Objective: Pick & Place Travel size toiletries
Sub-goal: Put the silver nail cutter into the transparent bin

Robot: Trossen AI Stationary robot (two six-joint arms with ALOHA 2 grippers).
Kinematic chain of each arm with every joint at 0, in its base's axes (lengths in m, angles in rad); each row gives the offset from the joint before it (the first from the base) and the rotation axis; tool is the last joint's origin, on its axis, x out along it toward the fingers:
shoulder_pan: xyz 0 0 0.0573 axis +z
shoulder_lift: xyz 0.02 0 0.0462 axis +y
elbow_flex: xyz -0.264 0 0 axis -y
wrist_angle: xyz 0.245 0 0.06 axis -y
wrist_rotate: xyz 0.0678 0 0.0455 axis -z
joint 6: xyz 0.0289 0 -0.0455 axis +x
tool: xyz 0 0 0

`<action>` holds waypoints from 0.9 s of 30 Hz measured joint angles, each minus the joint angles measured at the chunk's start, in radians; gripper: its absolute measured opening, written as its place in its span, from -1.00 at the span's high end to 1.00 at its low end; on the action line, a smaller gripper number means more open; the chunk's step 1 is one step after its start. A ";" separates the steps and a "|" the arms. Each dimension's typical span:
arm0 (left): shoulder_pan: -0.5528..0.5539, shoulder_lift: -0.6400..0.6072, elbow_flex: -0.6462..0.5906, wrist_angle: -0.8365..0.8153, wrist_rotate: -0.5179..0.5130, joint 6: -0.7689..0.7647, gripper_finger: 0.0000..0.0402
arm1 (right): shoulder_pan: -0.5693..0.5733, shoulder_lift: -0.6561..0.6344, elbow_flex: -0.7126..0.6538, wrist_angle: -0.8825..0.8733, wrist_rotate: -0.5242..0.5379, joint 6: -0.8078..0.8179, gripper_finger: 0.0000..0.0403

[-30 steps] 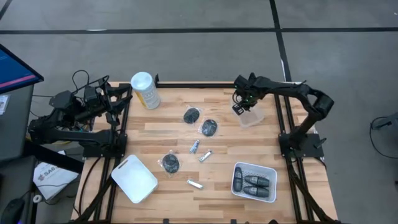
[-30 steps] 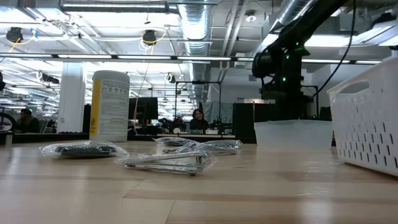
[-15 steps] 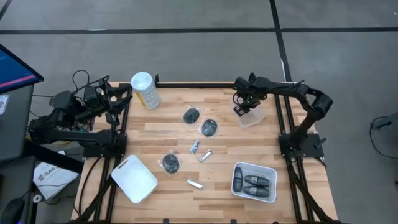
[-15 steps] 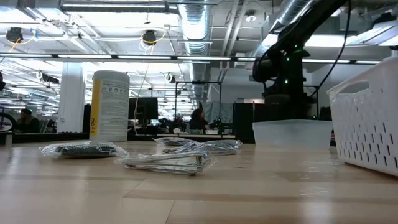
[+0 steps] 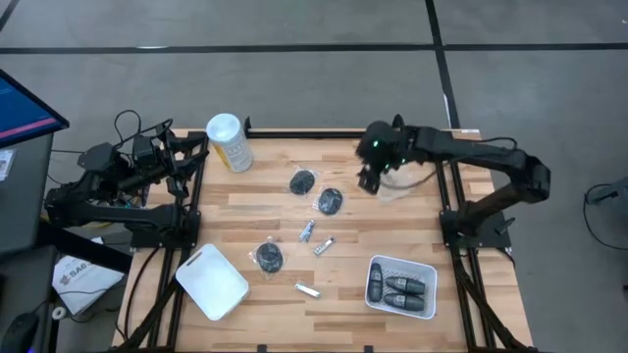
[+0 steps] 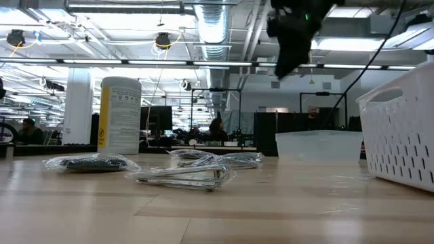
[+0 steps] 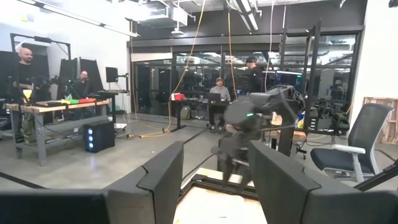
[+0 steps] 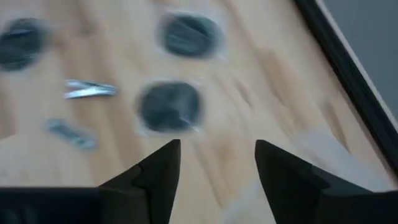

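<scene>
Three flat dark discs in clear wrap lie on the wooden table (image 5: 302, 181) (image 5: 332, 201) (image 5: 269, 257). Small silver pieces lie near the middle (image 5: 307, 230) (image 5: 324, 245) and toward the near edge (image 5: 307, 290). Dark grey capsules (image 5: 397, 287) rest inside the white basket (image 5: 424, 270). My right gripper (image 5: 365, 180) hovers open above the table, between the clear tub (image 5: 400, 188) and the discs; its wrist view shows a disc (image 8: 169, 106) ahead of the open fingers (image 8: 214, 168). My left gripper (image 7: 216, 186) is open, parked off the table's left edge.
A tall pale-yellow canister with a white lid (image 5: 229, 142) stands at the far left corner. A white flat tray (image 5: 211, 281) lies at the near left. In the low view the basket (image 6: 400, 129) and clear tub (image 6: 319, 144) stand to the right of the wrapped items (image 6: 183, 175).
My right gripper has left its place over the clear tub, risen and swung toward the table's left, so it now hangs nearer the two far discs. Nothing on the table has moved.
</scene>
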 joint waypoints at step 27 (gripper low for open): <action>0.000 0.000 0.000 0.000 -0.003 0.000 0.12 | 0.480 0.662 0.423 -0.003 0.004 -0.458 -0.19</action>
